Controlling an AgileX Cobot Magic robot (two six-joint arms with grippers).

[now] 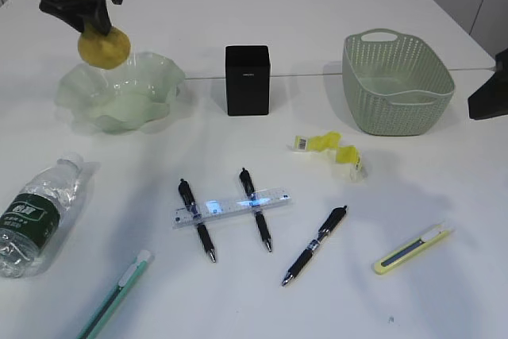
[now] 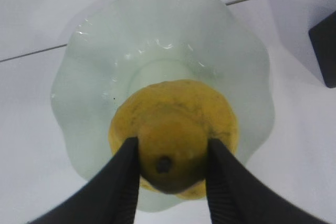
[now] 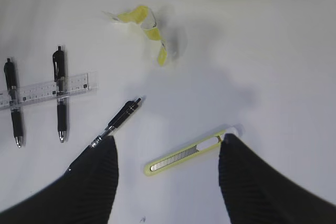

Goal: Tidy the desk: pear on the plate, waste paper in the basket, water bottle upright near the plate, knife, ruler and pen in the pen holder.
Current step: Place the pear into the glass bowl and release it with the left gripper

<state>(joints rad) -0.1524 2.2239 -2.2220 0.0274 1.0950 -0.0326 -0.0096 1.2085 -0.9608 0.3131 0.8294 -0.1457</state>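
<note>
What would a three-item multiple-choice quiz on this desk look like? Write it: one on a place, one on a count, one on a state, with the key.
1. Where is the pear?
A. In the basket
B. Held over the plate
C. Beside the ruler

2. How many black pens lie on the desk?
A. Three
B. One
C. Five

3. How does the water bottle stand?
A. Upright by the plate
B. Upright in the basket
C. Lying on its side

Key: 1 B, the left claw grips the pear above the green dish in the left wrist view. 2 A, two pens lie under the ruler and one lies apart to the right of it. 3 C, the bottle lies flat near the desk's left edge, cap pointing away.
</note>
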